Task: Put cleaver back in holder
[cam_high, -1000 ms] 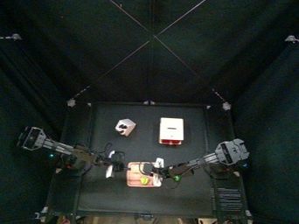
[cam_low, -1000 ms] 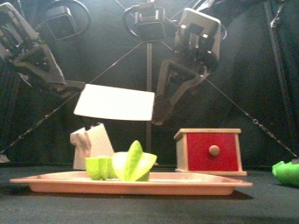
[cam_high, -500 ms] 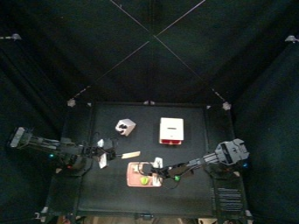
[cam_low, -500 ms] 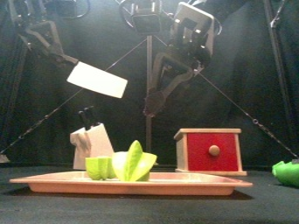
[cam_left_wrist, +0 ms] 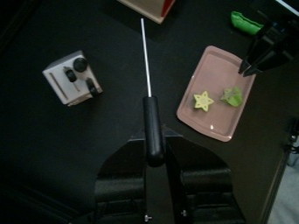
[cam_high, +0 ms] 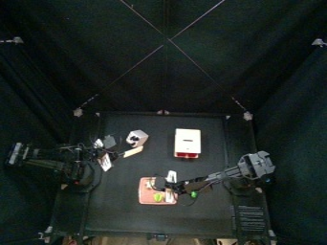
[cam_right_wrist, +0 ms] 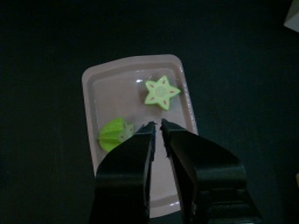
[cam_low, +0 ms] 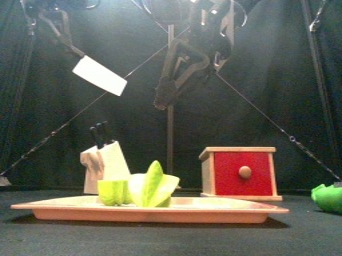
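The left gripper (cam_left_wrist: 149, 162) is clenched on the black handle of the cleaver (cam_low: 100, 75) and holds it high in the air. In the left wrist view the blade shows only as a thin edge, so I judge it is being turned so that it can go down into a slot. In the top view the holder (cam_high: 136, 141), a small grey-and-white block, stands on the table (cam_high: 211, 196) at about ten o'clock from the pink tray (cam_high: 143, 194), and the cleaver hangs just beside it at its seven o'clock side, not yet over the slots. The right gripper (cam_right_wrist: 156, 129) hovers over the tray near the green star-shaped slice (cam_right_wrist: 159, 91), its jaws nearly together and grasping nothing. It waits there, I think, clear of the other arm's way. The white-and-red box (cam_high: 189, 142) stands at three o'clock from the holder.
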Available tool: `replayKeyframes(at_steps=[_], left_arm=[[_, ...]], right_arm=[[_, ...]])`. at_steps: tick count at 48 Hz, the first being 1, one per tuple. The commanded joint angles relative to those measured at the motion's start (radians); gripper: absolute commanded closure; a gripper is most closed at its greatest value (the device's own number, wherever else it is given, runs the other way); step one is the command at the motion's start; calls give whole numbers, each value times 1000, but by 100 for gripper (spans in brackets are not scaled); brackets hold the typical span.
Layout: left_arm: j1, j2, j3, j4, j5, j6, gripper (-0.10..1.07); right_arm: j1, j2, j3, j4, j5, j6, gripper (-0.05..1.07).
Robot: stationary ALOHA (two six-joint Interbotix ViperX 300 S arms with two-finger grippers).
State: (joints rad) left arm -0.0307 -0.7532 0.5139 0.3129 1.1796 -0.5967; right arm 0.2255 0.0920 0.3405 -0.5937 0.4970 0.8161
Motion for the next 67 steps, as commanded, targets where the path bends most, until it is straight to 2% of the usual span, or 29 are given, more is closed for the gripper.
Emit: replayKeyframes(at_steps=[1,11,20,34,46,59,67], left_arm=[[44,-2,-57,3,55,2,61],[150,-5,-58,5,158,5,61],[233,-8,-15,12,160,11,61],[330,-9,74,23,118,38,61],[382,-6,123,5,18,60,61],[396,17,149,-55,-12,75,61],[410,23,156,-61,-25,101,61]], right_arm=[[-23,-64,-9,-3,5,2,46],[-40,-129,48,-8,3,2,46],[-49,-160,123,-2,-2,2,46],[-58,-178,156,-5,-23,2,46],[-78,-178,170,-3,-38,0,46],[-80,-176,172,-5,-49,0,46],[-80,-176,172,-3,-49,0,46]])
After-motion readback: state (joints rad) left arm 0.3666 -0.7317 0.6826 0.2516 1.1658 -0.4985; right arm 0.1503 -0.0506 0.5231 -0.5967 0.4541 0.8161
